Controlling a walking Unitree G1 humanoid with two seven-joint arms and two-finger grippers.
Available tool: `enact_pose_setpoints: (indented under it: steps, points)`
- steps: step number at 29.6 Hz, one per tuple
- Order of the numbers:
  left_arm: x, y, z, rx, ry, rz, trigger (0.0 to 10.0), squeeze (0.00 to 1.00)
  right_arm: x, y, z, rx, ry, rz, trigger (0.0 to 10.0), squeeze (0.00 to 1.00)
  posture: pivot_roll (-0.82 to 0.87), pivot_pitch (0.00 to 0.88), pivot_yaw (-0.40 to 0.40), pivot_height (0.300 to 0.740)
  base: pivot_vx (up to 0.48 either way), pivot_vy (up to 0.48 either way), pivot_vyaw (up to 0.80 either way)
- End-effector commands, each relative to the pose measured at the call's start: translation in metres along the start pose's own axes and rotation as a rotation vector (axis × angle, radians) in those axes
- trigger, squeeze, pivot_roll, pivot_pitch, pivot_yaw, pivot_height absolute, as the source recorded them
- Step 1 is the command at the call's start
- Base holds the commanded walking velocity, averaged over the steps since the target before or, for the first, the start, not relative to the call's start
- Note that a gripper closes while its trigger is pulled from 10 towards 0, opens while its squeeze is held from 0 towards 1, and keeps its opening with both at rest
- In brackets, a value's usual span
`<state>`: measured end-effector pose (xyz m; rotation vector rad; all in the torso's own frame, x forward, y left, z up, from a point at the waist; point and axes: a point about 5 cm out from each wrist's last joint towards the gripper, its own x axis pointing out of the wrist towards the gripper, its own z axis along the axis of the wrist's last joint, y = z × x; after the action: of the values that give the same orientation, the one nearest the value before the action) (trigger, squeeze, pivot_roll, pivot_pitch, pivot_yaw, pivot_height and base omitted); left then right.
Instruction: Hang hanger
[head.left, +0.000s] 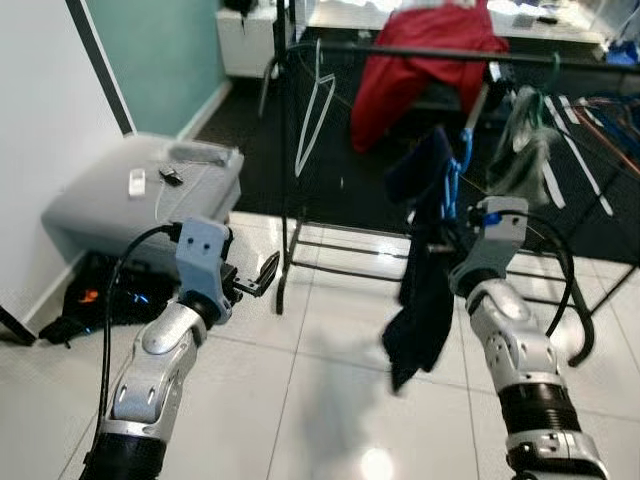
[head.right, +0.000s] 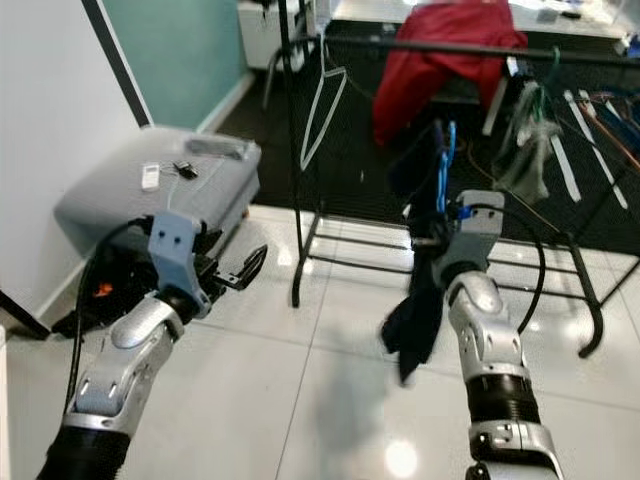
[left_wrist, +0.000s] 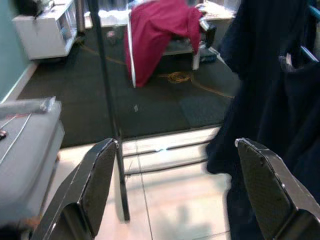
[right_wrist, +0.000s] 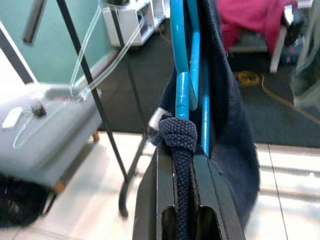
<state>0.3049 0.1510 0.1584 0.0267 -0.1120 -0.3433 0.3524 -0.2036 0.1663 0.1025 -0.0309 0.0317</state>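
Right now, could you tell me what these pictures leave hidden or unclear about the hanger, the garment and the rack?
- Blue hanger: its hook runs off the right wrist view's top edge.
- Right gripper: in the eye views the dark garment covers its fingers.
- Clothes rack: its right end is cut off by the left eye view's edge.
- Small items on the grey case: too small to identify.

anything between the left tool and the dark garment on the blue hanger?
Only bare white floor tile and the rack's black upright post and low rails between the left tool and the dark garment, in the left eye view.
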Motion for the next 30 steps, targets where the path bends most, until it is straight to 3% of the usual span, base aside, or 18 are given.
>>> enact_pose_setpoints:
  steps: [1,13,18,21,30]
  points:
    - [-0.002,0.003,-0.005,0.009,0.022,0.001,10.0,0.00,0.002,0.005,0.009,0.005,-0.050,0.018,10.0,0.00,-0.10,0.071,0.005,0.740,0.454,0.000,0.00]
    - [-0.002,0.001,-0.006,0.012,0.022,-0.012,10.0,0.00,0.006,-0.002,0.020,0.039,-0.070,-0.022,10.0,0.00,-0.10,0.085,0.005,0.740,0.450,0.000,0.00]
    - [-0.002,0.000,-0.005,0.013,0.021,-0.017,10.0,0.00,0.009,-0.004,0.023,0.045,-0.064,-0.033,10.0,0.00,-0.09,0.091,0.002,0.740,0.450,0.000,-0.80]
    - [-0.001,0.000,-0.005,0.015,0.019,-0.018,10.0,0.00,0.009,-0.005,0.026,0.033,-0.074,-0.039,10.0,0.00,-0.09,0.091,0.002,0.740,0.450,0.000,0.00]
    - [0.000,0.001,-0.004,0.019,0.021,-0.019,10.0,0.00,0.015,0.004,0.024,0.018,-0.011,0.022,10.0,0.00,-0.09,0.099,0.002,0.740,0.450,0.000,0.00]
